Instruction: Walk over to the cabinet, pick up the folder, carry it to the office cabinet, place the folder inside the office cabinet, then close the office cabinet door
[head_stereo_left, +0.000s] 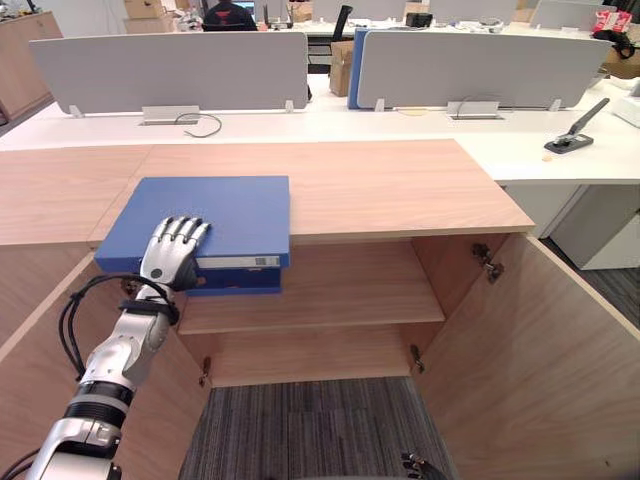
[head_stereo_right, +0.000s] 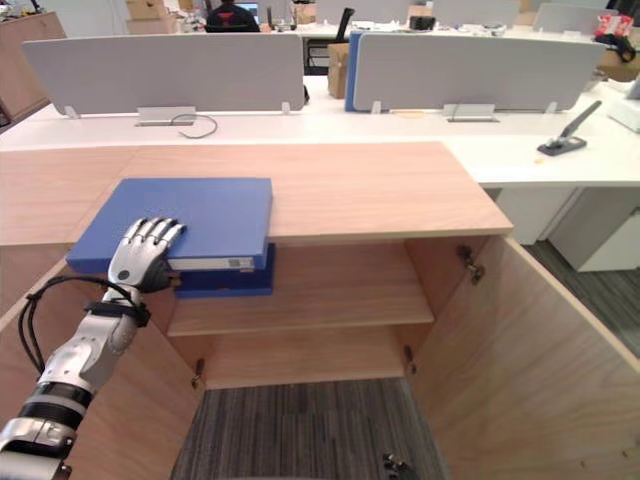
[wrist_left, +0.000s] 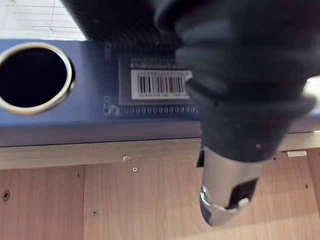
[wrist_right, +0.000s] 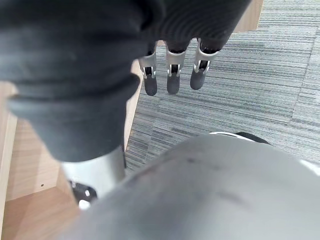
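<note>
My left hand (head_stereo_left: 172, 250) grips a thick blue folder (head_stereo_left: 225, 205) at its near left corner, fingers lying on the top cover and thumb (wrist_left: 225, 190) below the spine. The folder is level, its labelled spine (wrist_left: 150, 115) facing me, and it overlaps the front edge of the wooden cabinet top (head_stereo_left: 400, 185), above the open cabinet's upper shelf (head_stereo_left: 340, 290). The same hand (head_stereo_right: 142, 255) and folder (head_stereo_right: 200, 210) show in the right eye view. My right hand (wrist_right: 172, 80) hangs low over the carpet with straight fingers, holding nothing.
Both cabinet doors stand open: the right door (head_stereo_left: 540, 340) and the left door (head_stereo_left: 170, 420) flank grey carpet (head_stereo_left: 310, 430). Behind the cabinet runs a white desk (head_stereo_left: 350, 120) with grey partitions (head_stereo_left: 170, 70), a loose cable (head_stereo_left: 205, 122) and a black stapler (head_stereo_left: 575, 135).
</note>
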